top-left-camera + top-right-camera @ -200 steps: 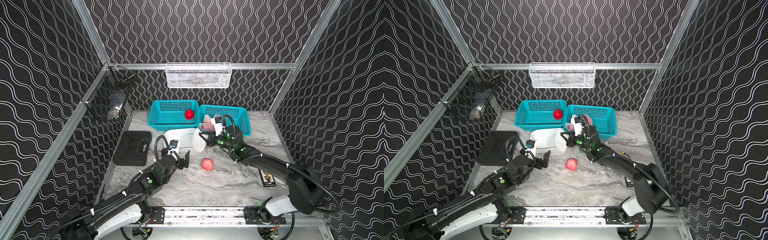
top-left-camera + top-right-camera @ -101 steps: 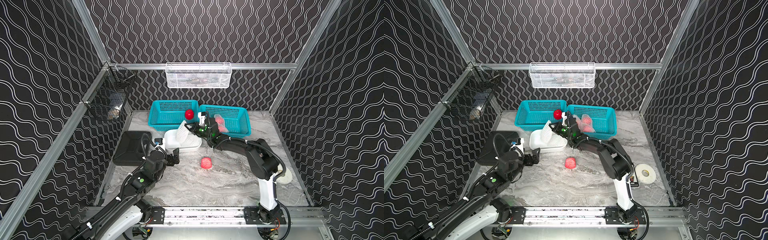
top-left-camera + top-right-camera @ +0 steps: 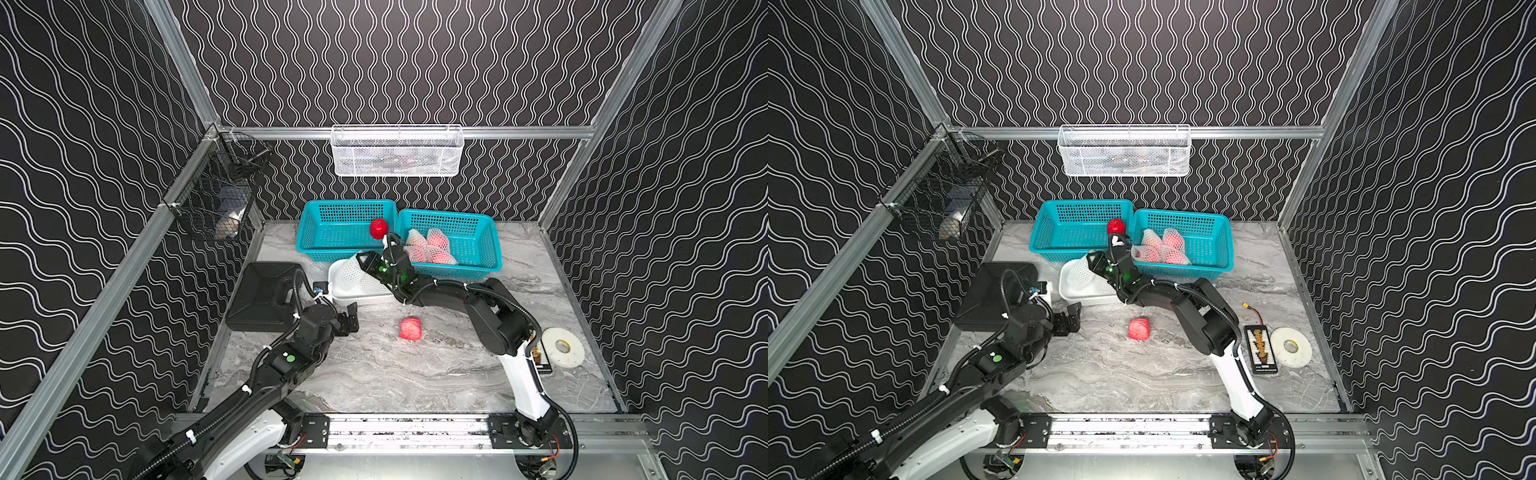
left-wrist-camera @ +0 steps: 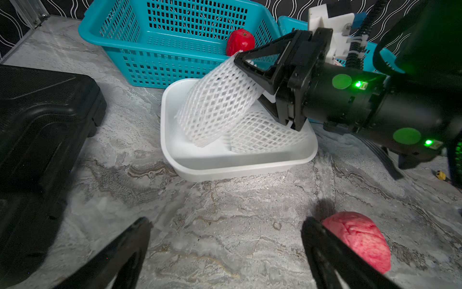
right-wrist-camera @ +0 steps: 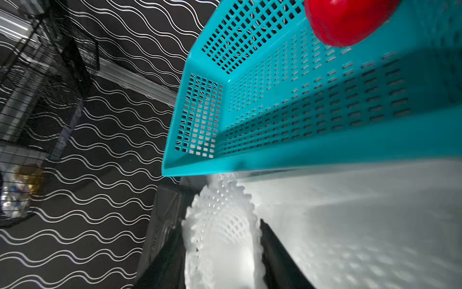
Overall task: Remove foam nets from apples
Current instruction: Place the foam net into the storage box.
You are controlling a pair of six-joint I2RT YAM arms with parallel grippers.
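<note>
Right claw [image 4: 250, 77]: over the white tub [image 4: 225, 166] at 11 o'clock on the surface [image 3: 374, 374]. Its jaws are apart, with a foam net [image 4: 217, 105] sitting loosely between the fingers.
Net in the claw: empty, tube-shaped and tilted. Its lower end is down inside the tub and its upper end is by the upper fingertip.
Nets already off: a second foam net [image 4: 262, 132] lies flat in the tub, touching the first.
Bare apples: a mottled pink apple [image 3: 410, 329] lies alone near the middle of the surface. A glossy red apple [image 3: 378, 228] sits in the left teal basket [image 3: 345, 203] at 12 o'clock.
Netted apples: about four netted apples [image 3: 430, 247] are bunched in the right teal basket [image 3: 457, 272] at 1 o'clock.
Left claw [image 4: 226, 222]: jaws wide apart and holding nothing, well above the surface at 9 o'clock of the pink apple and near it.
Progress: likely about a third done. Two nets are stripped, and the pink apple probably belongs in the left basket. The netted ones remain.
</note>
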